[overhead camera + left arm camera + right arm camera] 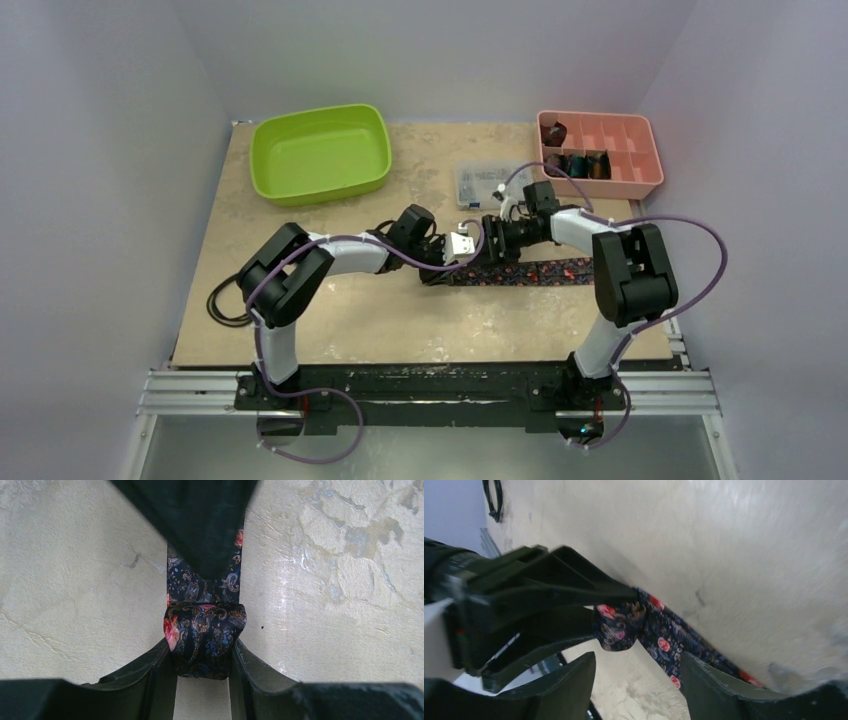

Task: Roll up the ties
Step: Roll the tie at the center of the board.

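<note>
A dark floral tie [540, 272] lies flat along the table's middle, and its left end is wound into a small roll [205, 637]. My left gripper [203, 655] is shut on that roll, one finger on each side. The roll [619, 625] also shows in the right wrist view, pinched by the left fingers [549, 582], with the flat tie [669, 647] trailing away from it. My right gripper [636, 677] stands open just short of the roll, with nothing between its fingers. In the top view both grippers, left [455, 250] and right [492, 245], meet over the tie's left end.
A green bin [320, 152] sits at the back left. A pink compartment tray [640, 165] at the back right holds several rolled ties [572, 162]. A clear plastic box [480, 182] lies behind the grippers. A black cable [225, 305] loops at the table's left edge.
</note>
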Action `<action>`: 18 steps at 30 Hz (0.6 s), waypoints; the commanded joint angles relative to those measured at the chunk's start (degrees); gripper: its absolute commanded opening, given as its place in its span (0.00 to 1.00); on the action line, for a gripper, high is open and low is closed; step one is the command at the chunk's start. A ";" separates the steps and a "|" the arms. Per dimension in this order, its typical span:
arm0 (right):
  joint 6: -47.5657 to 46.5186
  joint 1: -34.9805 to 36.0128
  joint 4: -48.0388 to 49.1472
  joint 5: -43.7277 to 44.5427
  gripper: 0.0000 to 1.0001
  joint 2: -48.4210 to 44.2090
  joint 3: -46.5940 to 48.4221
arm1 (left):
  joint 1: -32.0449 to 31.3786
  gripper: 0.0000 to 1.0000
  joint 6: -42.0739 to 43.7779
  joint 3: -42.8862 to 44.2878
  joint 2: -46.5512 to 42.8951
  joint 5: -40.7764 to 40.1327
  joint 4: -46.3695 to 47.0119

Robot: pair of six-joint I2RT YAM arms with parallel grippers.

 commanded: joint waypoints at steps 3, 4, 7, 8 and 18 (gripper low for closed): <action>13.47 0.66 13.82 -8.69 0.53 -2.62 -6.18 | 0.38 0.16 0.82 -2.68 2.32 -5.82 -7.05; 14.44 1.08 14.70 -8.97 0.50 -1.87 -6.34 | 0.34 0.16 0.77 -2.69 2.30 -5.86 -7.05; 15.83 2.49 15.78 -9.79 0.45 -0.14 -6.28 | 0.21 0.16 0.83 -2.53 2.39 -5.94 -7.31; 15.95 3.15 15.88 -9.23 0.45 0.06 -6.23 | 0.21 0.16 0.77 -2.59 2.41 -5.96 -7.31; 16.07 6.23 17.57 -4.11 0.40 4.10 -4.96 | 0.12 0.17 0.77 -2.56 2.35 -6.13 -7.42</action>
